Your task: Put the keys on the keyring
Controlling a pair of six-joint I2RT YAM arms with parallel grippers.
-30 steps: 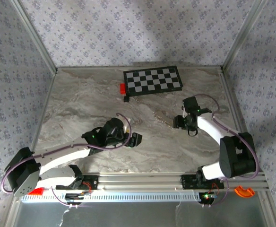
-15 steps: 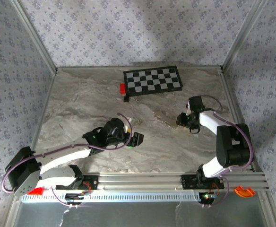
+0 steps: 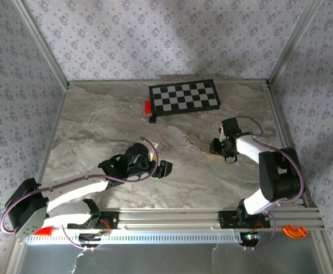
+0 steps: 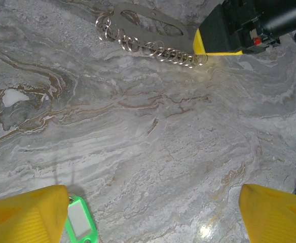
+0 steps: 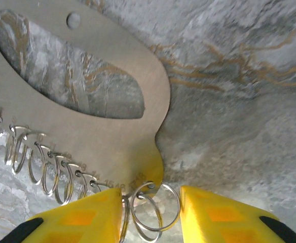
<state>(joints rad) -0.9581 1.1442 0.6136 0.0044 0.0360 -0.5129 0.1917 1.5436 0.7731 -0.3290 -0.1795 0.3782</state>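
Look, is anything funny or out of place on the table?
A little odd: the green tag lies by the left gripper, well apart from the flat metal plate with its row of rings, where the right gripper is.

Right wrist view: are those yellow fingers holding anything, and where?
Not yet. The fingers sit close on either side of the end ring on the flat metal plate.

White arms (black joints), yellow fingers
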